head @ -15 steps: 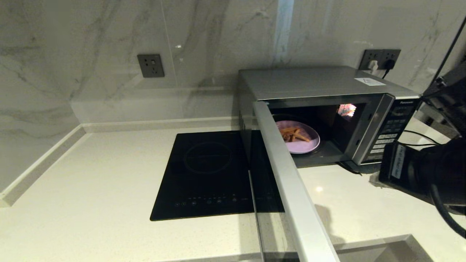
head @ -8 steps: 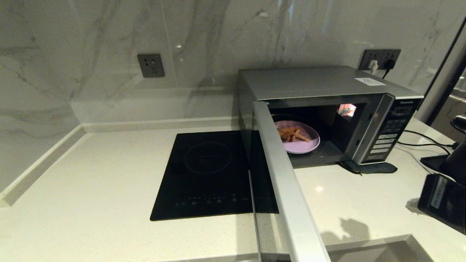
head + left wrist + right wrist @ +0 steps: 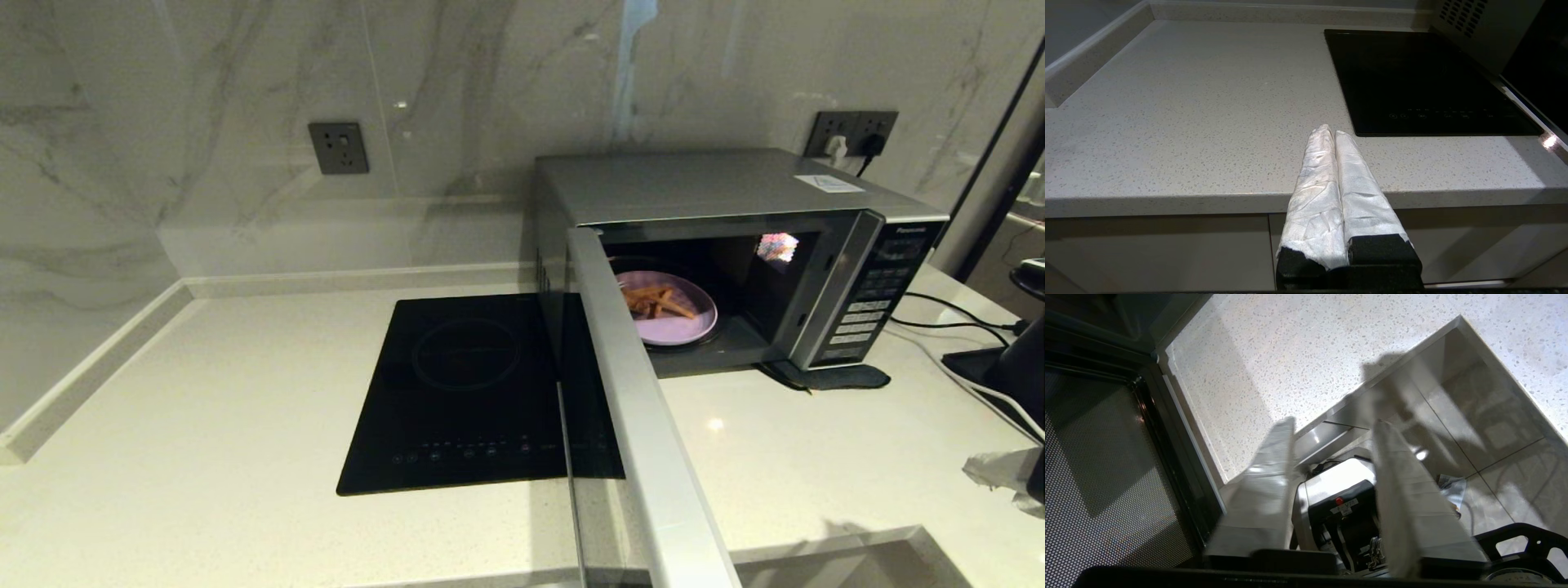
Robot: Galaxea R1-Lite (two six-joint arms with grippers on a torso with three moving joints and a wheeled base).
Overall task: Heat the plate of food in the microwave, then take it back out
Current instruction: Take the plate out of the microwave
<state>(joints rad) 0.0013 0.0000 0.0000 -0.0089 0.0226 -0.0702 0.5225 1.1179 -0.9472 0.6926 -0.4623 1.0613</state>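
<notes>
Microwave (image 3: 718,245), right of centre in head view, door swung wide. Plate of food (image 3: 673,314) resting inside on the cavity floor. Probably light, stiff, slick-rimmed; best pinched at the near rim. Left tool (image 3: 1336,136) closed, empty, seen only by its wrist camera. Right tool (image 3: 1333,428) partly open, empty, beside the door.

Head camera looks down on the counter (image 3: 204,392); left wrist views it low, sharing the hob (image 3: 465,392), right perhaps near the door (image 3: 1106,465).
</notes>
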